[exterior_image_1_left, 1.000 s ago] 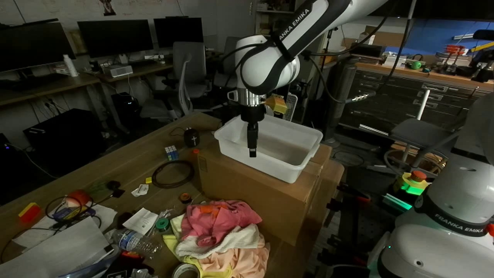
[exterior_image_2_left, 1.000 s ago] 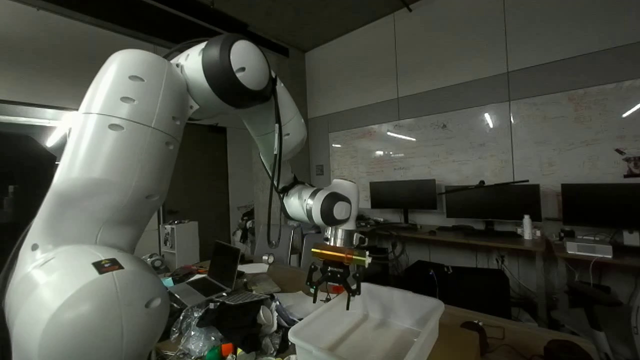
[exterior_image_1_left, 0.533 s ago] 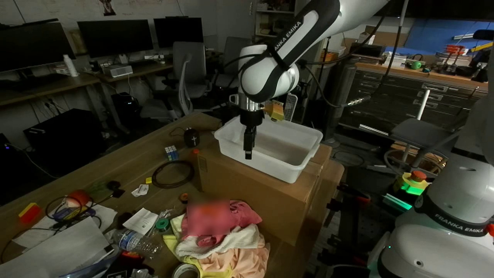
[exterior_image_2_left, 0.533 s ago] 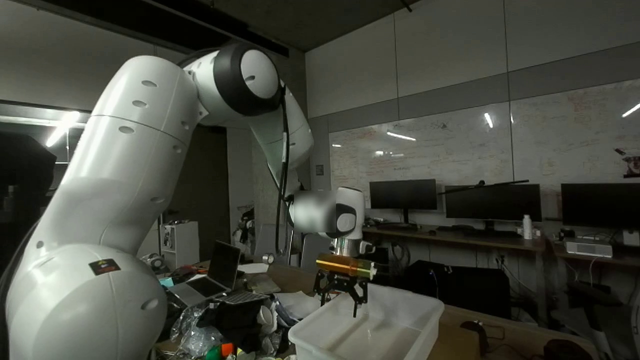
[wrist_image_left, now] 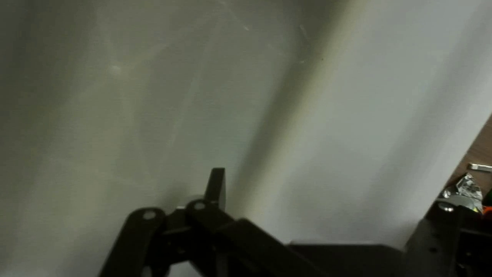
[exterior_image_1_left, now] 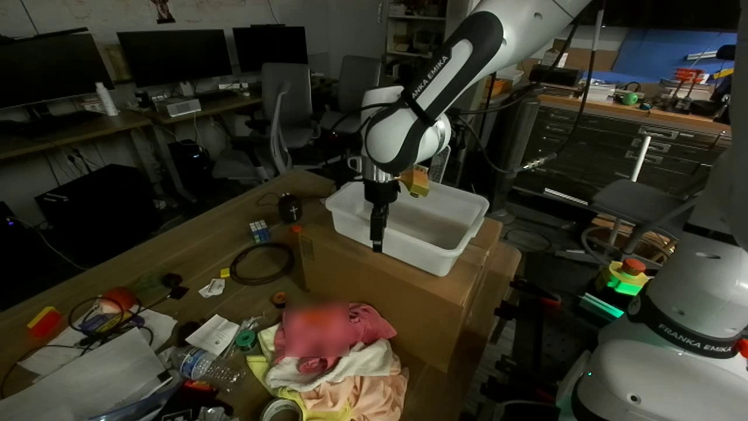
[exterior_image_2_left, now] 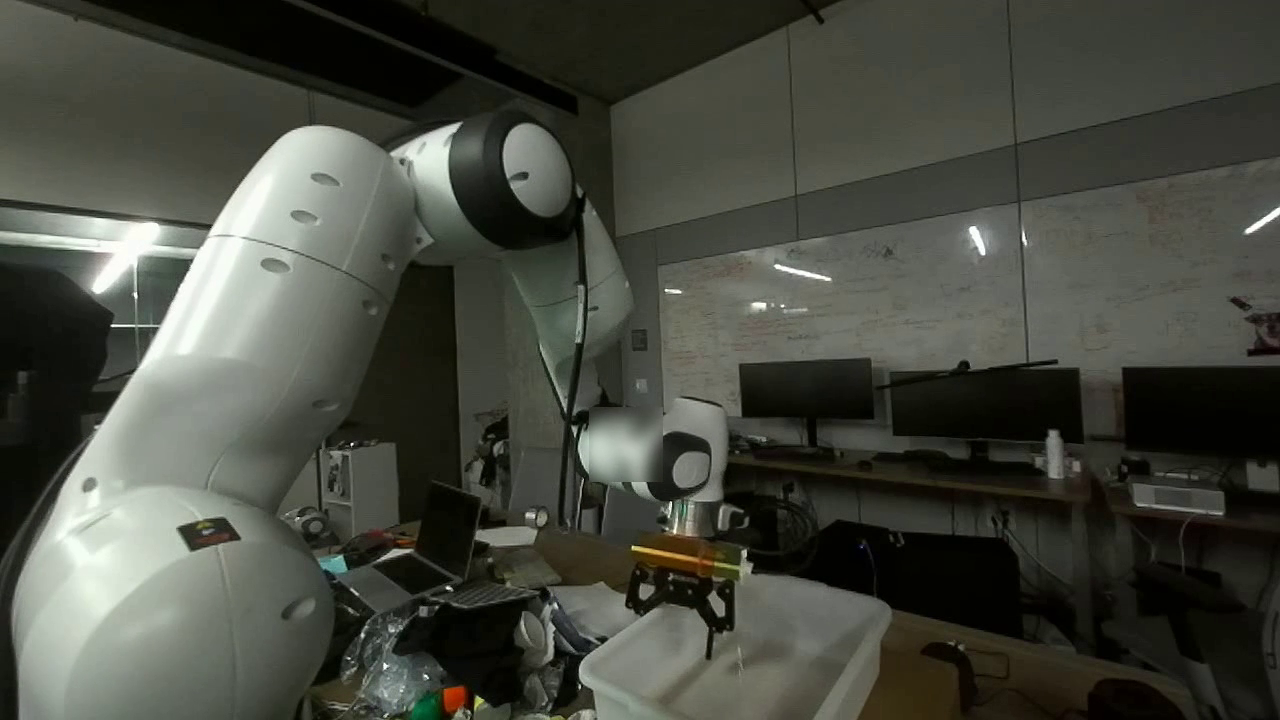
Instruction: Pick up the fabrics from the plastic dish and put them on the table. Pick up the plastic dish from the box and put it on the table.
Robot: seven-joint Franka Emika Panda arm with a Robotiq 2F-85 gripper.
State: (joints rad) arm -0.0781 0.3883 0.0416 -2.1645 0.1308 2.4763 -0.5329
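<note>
Fingers (wrist_image_left: 218, 184) stand apart, straddling 1 wall of the plastic dish (exterior_image_1_left: 423, 257), 1 inside, 1 outside.

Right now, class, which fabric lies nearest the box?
The pink fabric: it overlaps the box in an exterior view; the white one, peach one and yellow one lie farther off.

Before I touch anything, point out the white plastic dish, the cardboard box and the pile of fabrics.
White plastic dish (exterior_image_1_left: 412, 251): in an exterior view, on its outer wall.
Cardboard box (exterior_image_1_left: 400, 299): in an exterior view, on its side face.
Pile of fabrics (exterior_image_1_left: 346, 369): in an exterior view, on a white piece.
</note>
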